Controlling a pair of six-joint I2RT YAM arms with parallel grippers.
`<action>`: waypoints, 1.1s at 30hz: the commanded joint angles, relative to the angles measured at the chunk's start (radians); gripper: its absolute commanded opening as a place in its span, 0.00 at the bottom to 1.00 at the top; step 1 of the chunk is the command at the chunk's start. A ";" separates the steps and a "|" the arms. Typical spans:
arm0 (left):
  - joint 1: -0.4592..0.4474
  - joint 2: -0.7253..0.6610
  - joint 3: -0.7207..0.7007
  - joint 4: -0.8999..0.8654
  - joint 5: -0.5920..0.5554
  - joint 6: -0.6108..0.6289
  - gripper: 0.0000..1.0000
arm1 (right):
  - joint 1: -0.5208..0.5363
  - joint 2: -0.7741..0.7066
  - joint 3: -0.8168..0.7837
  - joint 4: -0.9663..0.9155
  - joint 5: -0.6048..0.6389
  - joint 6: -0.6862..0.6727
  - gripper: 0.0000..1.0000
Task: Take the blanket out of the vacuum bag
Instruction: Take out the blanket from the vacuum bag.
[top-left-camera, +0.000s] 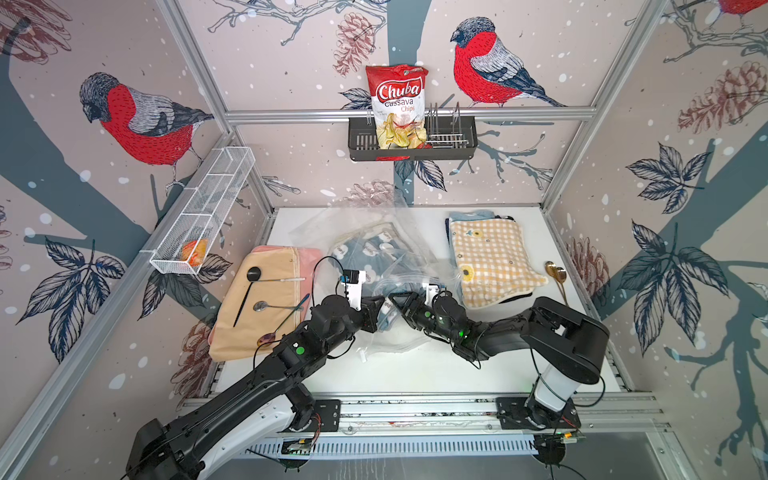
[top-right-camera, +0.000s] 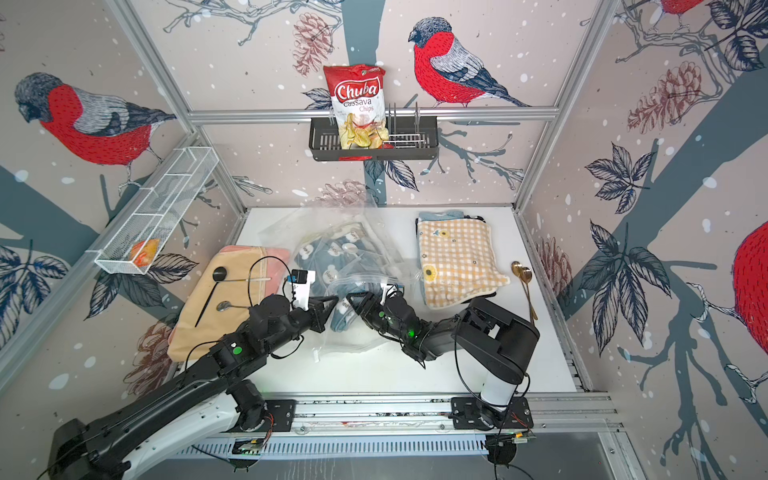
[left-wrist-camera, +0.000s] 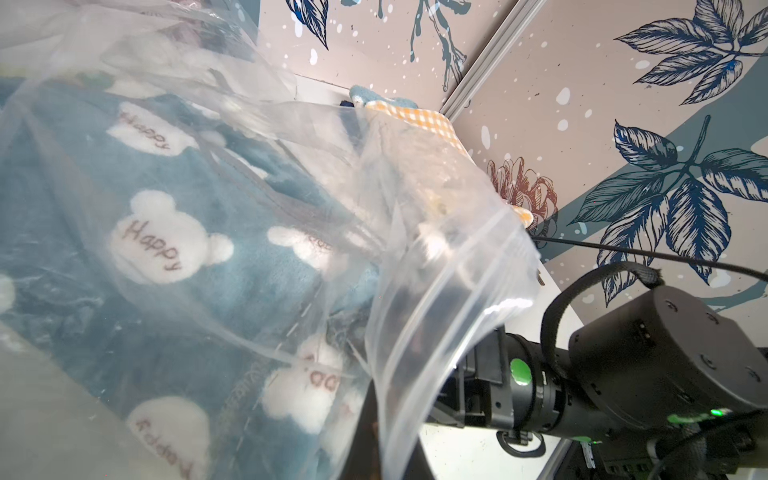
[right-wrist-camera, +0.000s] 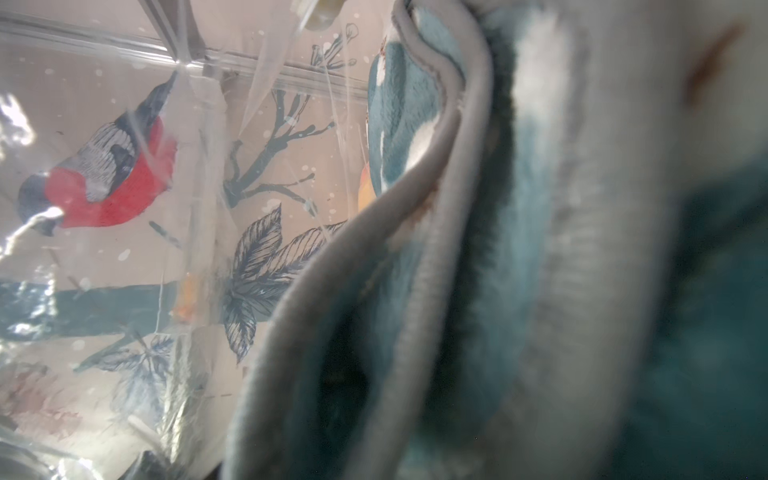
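The vacuum bag (top-left-camera: 365, 220) is a clear crinkly sack lying mid-table in both top views. Inside it lies the blanket (top-left-camera: 365, 253), blue fleece with white bears. A fold of the blanket hangs out of the bag's mouth between the two grippers. My left gripper (top-left-camera: 379, 308) is shut on the bag's zip-seal edge (left-wrist-camera: 457, 291), with a dark finger (left-wrist-camera: 370, 436) just showing behind the plastic. My right gripper (top-left-camera: 393, 300) points left into the mouth against the blanket fold (right-wrist-camera: 519, 249). Its jaws are buried in the fleece and hidden. The bag's valve cap is in view.
A yellow checked blanket stack (top-left-camera: 490, 257) lies right of the bag, with gold spoons (top-left-camera: 557, 274) beyond it. A peach folded cloth (top-left-camera: 249, 316) carrying spoons (top-left-camera: 270, 306) lies to the left. A white mesh basket (top-left-camera: 203, 212) and a black rack (top-left-camera: 411, 145) hang on the walls.
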 joint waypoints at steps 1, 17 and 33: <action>0.000 0.003 0.010 0.016 0.004 0.014 0.00 | 0.006 0.027 -0.004 0.065 0.001 0.033 0.73; 0.000 -0.024 -0.010 0.010 0.007 0.007 0.00 | 0.000 0.150 0.044 0.154 0.026 0.050 0.77; 0.000 -0.034 0.020 -0.020 -0.007 0.023 0.00 | -0.024 0.015 0.154 -0.030 -0.030 -0.019 0.20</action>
